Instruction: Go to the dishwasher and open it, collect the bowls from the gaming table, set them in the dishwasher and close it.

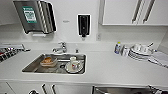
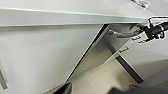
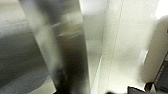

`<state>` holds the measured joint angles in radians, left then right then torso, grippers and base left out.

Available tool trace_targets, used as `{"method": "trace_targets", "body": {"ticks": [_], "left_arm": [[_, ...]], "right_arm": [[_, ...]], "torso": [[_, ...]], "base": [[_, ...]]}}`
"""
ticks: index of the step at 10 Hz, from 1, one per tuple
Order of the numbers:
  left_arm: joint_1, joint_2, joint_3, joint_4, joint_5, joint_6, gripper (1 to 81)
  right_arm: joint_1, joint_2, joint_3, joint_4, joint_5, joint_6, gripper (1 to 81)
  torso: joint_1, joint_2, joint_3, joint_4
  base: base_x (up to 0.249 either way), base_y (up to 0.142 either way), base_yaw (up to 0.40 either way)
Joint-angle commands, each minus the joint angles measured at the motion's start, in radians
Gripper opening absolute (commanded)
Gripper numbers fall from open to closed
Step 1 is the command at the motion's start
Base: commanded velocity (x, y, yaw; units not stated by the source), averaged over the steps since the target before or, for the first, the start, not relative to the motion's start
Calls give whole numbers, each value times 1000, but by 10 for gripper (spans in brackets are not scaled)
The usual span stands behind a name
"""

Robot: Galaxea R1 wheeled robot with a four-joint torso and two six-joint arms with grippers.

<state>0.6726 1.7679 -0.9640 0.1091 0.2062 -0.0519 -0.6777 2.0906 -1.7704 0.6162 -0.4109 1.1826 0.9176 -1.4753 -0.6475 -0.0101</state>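
The robot stands close against the white desk (image 1: 120, 70), looking down on the sink (image 1: 56, 64), which holds a cup on a plate (image 1: 73, 65) and an orange-brown container (image 1: 48, 61). The dishwasher (image 1: 120, 90) sits under the desk at the lower right of the head view, a strip of brushed steel front just below the desk edge; the right wrist view shows the same steel panel (image 3: 57, 45) very near and blurred. The left wrist view looks along white cabinet fronts (image 2: 37, 55) and pale floor (image 2: 105, 77). I cannot tell how the jaws of either arm stand, wide or narrow. The risk, as I judge it, is a missed or glancing contact: so close to the smooth steel, the right arm could slip off the door edge or scrape it. A stack of plates (image 1: 138, 53) near the desk's right end could be jolted if the torso bumps the desk.
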Motion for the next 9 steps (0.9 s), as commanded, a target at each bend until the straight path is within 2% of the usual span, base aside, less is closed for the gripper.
{"method": "trace_targets", "body": {"ticks": [1,9], "left_arm": [[-93,-33,16,7,13,6,811],[-93,-13,2,-8,16,1,811]], "right_arm": [[56,-85,3,13,-100,20,811],[25,-119,46,-1,-86,26,811]], "torso": [[0,0,0,0],[1,0,0,0]], "base": [[0,0,0],[0,0,0]]}}
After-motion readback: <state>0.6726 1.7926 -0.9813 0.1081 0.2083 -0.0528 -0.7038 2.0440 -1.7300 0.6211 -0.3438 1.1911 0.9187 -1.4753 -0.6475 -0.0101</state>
